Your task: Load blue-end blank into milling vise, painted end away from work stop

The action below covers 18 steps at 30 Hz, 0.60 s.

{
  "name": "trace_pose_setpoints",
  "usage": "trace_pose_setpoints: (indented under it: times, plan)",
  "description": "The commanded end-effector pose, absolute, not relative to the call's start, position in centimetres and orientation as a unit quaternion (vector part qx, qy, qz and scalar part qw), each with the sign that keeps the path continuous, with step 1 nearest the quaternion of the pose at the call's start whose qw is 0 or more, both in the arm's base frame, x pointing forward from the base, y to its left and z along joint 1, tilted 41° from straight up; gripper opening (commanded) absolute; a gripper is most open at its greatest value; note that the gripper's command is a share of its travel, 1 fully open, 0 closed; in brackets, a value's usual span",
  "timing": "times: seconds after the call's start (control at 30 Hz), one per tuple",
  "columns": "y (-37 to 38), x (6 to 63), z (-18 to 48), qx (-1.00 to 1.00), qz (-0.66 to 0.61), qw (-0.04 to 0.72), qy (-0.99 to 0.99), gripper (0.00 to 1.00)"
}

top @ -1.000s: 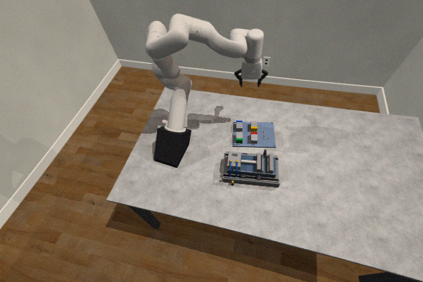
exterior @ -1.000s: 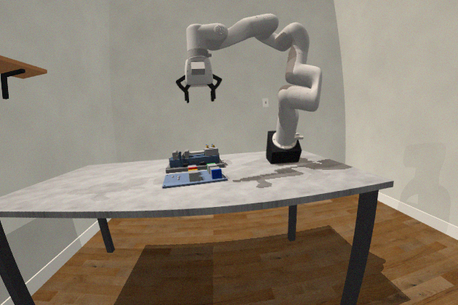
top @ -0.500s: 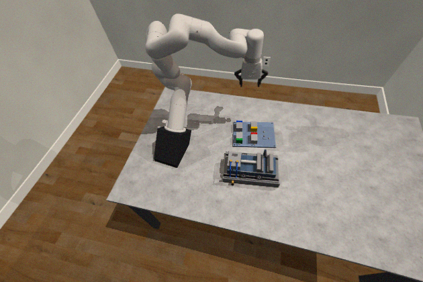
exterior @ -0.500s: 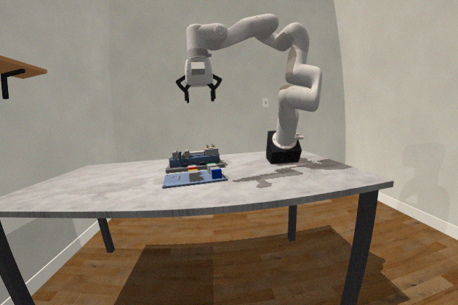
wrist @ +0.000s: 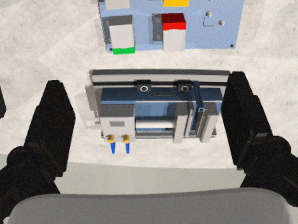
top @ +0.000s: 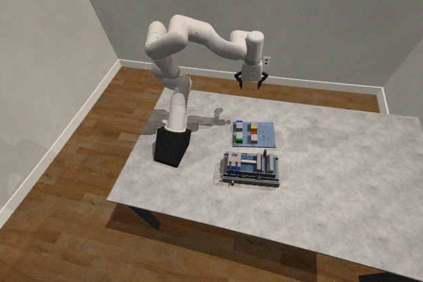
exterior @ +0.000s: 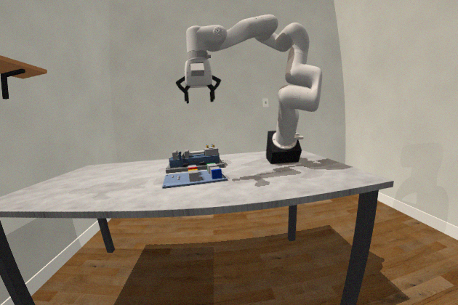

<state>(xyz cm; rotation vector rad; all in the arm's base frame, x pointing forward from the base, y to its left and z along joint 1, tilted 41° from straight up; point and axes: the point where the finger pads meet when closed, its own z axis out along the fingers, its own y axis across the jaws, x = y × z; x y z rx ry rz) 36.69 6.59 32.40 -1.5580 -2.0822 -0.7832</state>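
Tabletop (top: 321, 188) (exterior: 105, 189) in mottled grey spreads across the middle and right of the top view, and here's the white seven-joint arm (top: 194, 30) (exterior: 251, 29) arching over it from a black base block (top: 170, 148) (exterior: 284, 156), left of centre in that frame, right of centre in the exterior one. Down at the centre of the top view sits the milling vise (top: 254, 166) (exterior: 195, 159) (wrist: 155, 95), two blue hoses (top: 236, 169) (wrist: 127, 147) at its left-hand block. Just above it in that frame lies the blue infeed plate (top: 269, 135) (exterior: 174, 182) (wrist: 145, 42), and it's carrying four blanks! Blue-ended blank (top: 239, 126) (exterior: 216, 173), upper left corner of the plate; yellow-ended blank (top: 254, 127) (wrist: 175, 2) to its right; green-ended blank (top: 239, 137) (wrist: 122, 34) lower left; red-ended blank (top: 254, 137) (wrist: 174, 35) beside that one. And up high, upper right of centre in the top view, hangs the pincer (top: 250, 87) (exterior: 199, 102) (wrist: 146, 93), spread wide, released, holding nothing, well apart from the blanks.
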Motion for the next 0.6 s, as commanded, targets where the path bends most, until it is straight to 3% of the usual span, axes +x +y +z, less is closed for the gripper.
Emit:
trace_pose_setpoints:
  times: [0.0,0.57]
  plan:
    - [4.8,37.6,31.0,-0.561,-0.284,0.210,-0.749,1.00]
    - [0.7,39.3,27.5,-0.561,-0.284,0.210,-0.748,1.00]
